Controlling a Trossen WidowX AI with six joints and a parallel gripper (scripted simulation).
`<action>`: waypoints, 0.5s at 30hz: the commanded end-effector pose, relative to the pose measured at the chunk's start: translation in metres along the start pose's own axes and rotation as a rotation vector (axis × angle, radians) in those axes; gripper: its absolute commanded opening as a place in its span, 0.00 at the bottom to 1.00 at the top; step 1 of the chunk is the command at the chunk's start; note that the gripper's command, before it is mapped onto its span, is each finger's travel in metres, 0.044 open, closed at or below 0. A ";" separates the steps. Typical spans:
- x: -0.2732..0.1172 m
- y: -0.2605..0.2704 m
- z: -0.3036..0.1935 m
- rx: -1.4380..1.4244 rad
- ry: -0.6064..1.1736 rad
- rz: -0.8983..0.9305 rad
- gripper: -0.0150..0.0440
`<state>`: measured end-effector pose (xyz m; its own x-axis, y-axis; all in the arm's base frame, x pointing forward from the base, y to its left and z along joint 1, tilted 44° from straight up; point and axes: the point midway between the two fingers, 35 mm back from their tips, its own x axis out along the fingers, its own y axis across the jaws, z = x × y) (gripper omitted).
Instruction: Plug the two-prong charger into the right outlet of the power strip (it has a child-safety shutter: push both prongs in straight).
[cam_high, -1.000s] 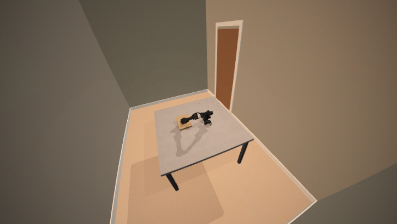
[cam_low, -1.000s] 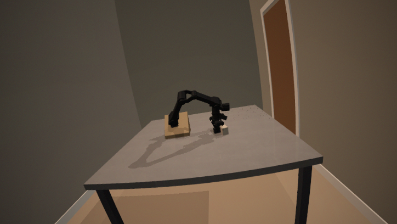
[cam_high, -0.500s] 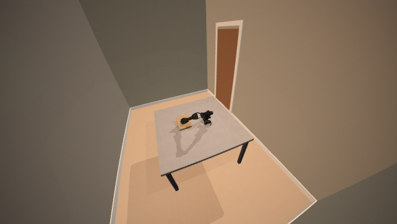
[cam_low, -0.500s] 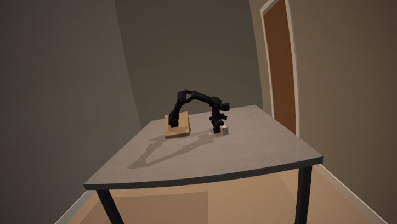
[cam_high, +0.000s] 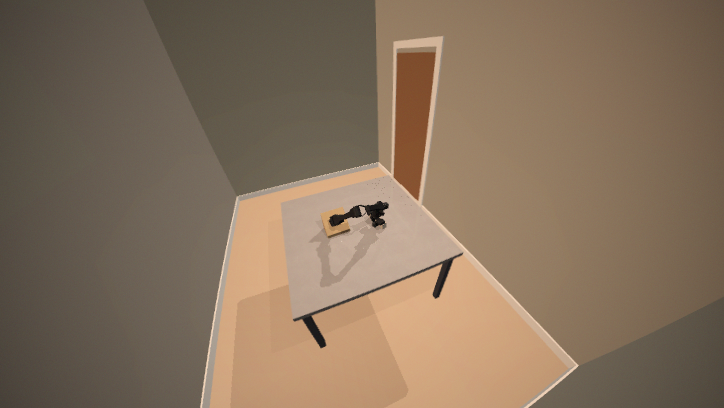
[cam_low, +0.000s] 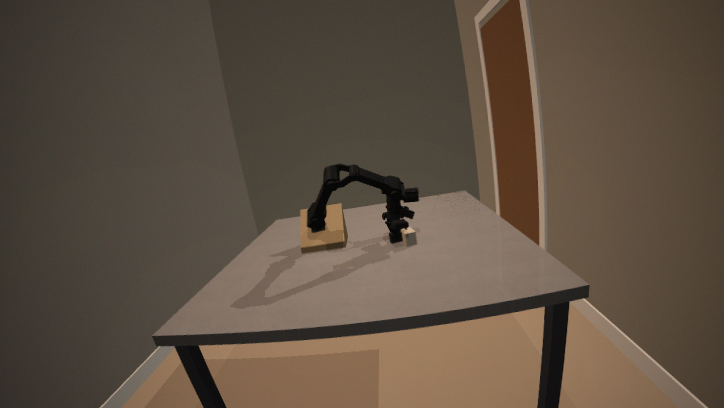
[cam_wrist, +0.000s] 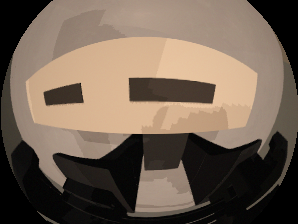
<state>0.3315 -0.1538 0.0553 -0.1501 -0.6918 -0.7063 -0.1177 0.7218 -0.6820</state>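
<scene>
The power strip (cam_wrist: 120, 63) (cam_low: 410, 236) is a cream bar lying on the grey table (cam_low: 455, 273) (cam_high: 400, 253). In the wrist view it shows two dark openings, a short left outlet (cam_wrist: 63, 94) and a longer right outlet (cam_wrist: 173, 90). My gripper (cam_wrist: 159, 131) (cam_low: 395, 234) (cam_high: 377, 223) points straight down low beside the strip's near long edge, near the right outlet. It is shut on the charger (cam_wrist: 162, 159), a dull block between the dark fingers. Its prongs do not touch the outlet.
The arm stands on a tan base block (cam_low: 326, 238) (cam_high: 338, 231) to the left of the strip. A brown door (cam_low: 511, 116) (cam_high: 412, 121) is in the wall behind the table.
</scene>
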 end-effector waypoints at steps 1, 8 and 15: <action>-0.002 -0.001 0.004 0.014 -0.017 -0.002 0.25; -0.001 -0.002 0.004 0.014 -0.017 -0.002 0.25; -0.001 -0.002 0.005 0.014 -0.017 -0.002 0.25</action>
<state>0.3315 -0.1538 0.0549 -0.1505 -0.6910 -0.7071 -0.1174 0.7226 -0.6812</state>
